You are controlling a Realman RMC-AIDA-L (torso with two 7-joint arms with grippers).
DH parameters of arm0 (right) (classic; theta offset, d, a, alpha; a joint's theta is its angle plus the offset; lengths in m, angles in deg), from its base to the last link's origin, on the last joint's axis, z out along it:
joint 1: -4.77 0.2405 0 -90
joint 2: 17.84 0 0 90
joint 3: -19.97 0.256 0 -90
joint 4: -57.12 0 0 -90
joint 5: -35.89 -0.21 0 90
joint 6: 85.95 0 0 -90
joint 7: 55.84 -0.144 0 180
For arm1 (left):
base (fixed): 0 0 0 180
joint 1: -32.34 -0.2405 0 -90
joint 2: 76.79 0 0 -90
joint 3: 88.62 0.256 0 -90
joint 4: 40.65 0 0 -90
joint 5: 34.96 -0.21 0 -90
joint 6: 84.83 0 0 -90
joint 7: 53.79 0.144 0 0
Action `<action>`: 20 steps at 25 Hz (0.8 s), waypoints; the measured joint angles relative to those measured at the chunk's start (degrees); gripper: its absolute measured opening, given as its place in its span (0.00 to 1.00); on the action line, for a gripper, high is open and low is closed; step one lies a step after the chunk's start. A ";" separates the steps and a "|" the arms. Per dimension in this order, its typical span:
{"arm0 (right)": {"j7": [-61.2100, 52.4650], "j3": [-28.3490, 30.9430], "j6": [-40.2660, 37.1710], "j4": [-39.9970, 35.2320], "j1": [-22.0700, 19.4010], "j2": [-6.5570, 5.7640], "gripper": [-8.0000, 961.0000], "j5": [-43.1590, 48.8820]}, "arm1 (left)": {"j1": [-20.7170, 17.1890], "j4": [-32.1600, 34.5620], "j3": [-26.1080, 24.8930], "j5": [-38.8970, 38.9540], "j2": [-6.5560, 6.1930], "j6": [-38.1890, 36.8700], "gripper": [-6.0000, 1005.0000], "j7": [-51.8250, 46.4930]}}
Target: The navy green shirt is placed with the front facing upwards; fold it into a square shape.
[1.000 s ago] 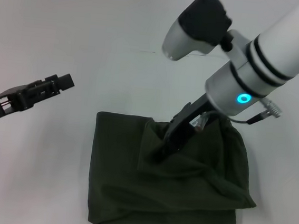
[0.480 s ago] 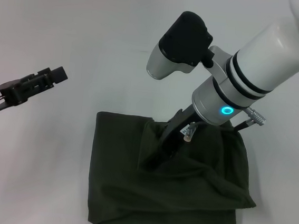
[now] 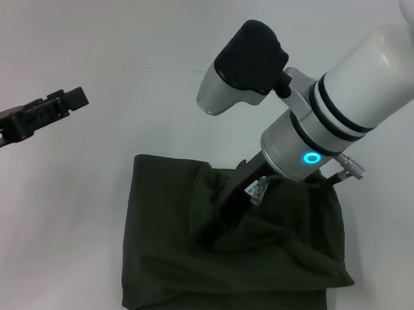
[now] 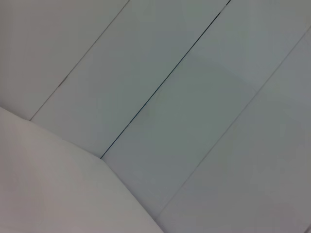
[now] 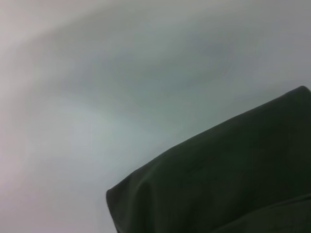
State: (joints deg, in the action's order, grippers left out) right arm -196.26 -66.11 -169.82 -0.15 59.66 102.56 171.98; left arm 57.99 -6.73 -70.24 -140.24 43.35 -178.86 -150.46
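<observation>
Nearly folded: navy green shirt [image 3: 227, 252] already a compact, near-square bundle lying on the white surface [image 3: 128, 59], top flap bunched and wrinkled, needing smoothing. No lettering showing, only plain dark olive cloth. Right pincer [image 3: 219, 218] above the upper folds, grip impossible to tell. Left pincer [image 3: 69, 99] hovering well left of the shirt, empty, open or shut hard to tell.

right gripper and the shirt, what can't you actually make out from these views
- Right gripper, head view: its dark fingers blend with the cloth folds below, so open or shut cannot be seen.
- Navy green shirt: front lettering and collar are hidden by the folding; the right wrist view shows only a plain corner, cut by the edge.
- Left gripper: raised off to the left; the left wrist view shows only pale panels.
</observation>
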 joint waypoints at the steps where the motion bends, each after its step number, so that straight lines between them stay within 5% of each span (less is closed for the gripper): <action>1: 0.02 -0.13 -0.11 0.00 0.00 0.00 0.92 -0.27 | 0.00 0.00 0.00 0.00 0.00 0.00 0.88 0.00; 20: -0.18 -3.05 1.67 1.50 -0.01 0.00 0.90 -0.10 | -0.16 -0.09 0.03 0.00 0.00 0.05 0.88 -0.01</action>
State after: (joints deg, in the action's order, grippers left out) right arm -196.43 -69.16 -168.15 1.35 59.65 102.56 171.88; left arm 57.82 -6.82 -70.21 -140.24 43.35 -178.81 -150.47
